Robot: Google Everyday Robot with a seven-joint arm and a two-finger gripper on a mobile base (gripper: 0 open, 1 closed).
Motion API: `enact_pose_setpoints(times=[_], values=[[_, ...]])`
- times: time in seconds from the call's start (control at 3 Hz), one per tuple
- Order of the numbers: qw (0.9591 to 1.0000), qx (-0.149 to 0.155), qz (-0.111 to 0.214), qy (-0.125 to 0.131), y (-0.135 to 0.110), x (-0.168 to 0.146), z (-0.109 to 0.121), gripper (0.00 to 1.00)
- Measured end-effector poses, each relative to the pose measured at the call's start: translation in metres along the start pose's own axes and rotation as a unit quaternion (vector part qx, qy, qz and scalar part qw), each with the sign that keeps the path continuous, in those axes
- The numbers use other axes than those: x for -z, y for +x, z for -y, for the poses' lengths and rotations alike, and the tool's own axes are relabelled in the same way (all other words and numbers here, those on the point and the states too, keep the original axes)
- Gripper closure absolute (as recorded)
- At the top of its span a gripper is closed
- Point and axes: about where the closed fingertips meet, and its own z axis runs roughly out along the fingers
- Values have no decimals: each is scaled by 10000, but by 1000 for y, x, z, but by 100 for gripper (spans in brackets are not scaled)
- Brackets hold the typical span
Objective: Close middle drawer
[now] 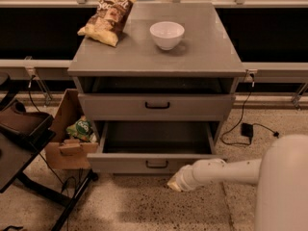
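Middle drawer [120,163] of the grey cabinet [211,57]: pulled well out, interior in shadow. Its flat front is the cabinet's nearest edge to the camera, with a black bar handle [157,164] at centre. The front's left corner sits just beside a cardboard box [65,150] on the floor; touching or not, cannot tell. Bare speckled floor [144,206] lies in front of the drawer and past its right corner.

Gripper [173,183]: low, just in front of and below the front's lower edge, a little right of the handle. It ends the white arm [231,170], which reaches in from the right. Contact with the front: cannot tell. Claw spread or pressed together: cannot tell.

Black stand legs [76,196] cross the floor at lower left, near the drawer's left corner.

Top drawer [110,106]: front stands slightly forward, with a dark slot between it and the cabinet top. Whatever lies below the pulled-out drawer is hidden by it.

On the cabinet top: chip bag [108,19] at rear left, white bowl [167,34] near centre, the two apart.

Cut off: robot body [284,186] by the right and bottom edges, and a dark seat [21,124] by the left edge. The box holds a green packet [82,128], partly hidden. A black power adapter [248,129] with its cable lies on the floor right of the cabinet.
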Motion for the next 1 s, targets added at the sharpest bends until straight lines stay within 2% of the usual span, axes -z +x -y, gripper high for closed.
enact_pose_setpoints(times=[0.33,0.67,1.0], values=[[9981,550,-226,-168,-36,-7,18,100],[9945,957,-371,-227,-64,-9,35,100],[9911,1210,-469,-284,-85,-11,47,100]])
